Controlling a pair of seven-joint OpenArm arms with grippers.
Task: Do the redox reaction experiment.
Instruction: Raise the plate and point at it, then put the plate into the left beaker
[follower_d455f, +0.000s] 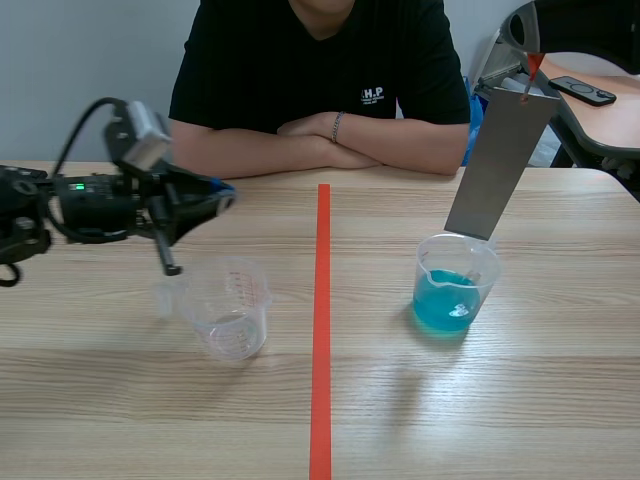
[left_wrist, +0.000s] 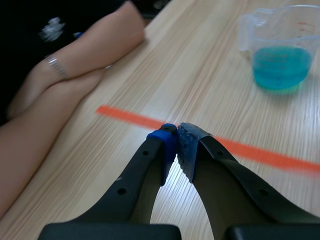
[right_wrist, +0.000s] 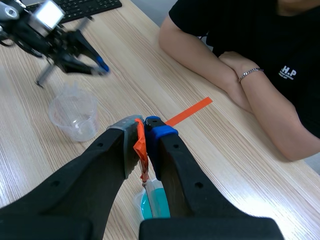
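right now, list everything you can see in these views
blue-liquid beaker: one, clear, right of the tape line
empty beaker: one, clear, left of the tape line
metal strip: one, grey, hangs tilted over the blue-liquid beaker
tab: one, orange-red, atop the strip
keyboard: one, black, beyond the empty beaker
person: one, black t-shirt, opposite the robot, arms folded
left hand: one, black, shut on nothing, near the empty beaker
right hand: one, black, shut on the tab

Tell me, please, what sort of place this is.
Probably an office used as a makeshift lab: a wooden table marked with orange tape, a measuring beaker of blue liquid beneath a hanging metal strip, and a keyboard on the table.
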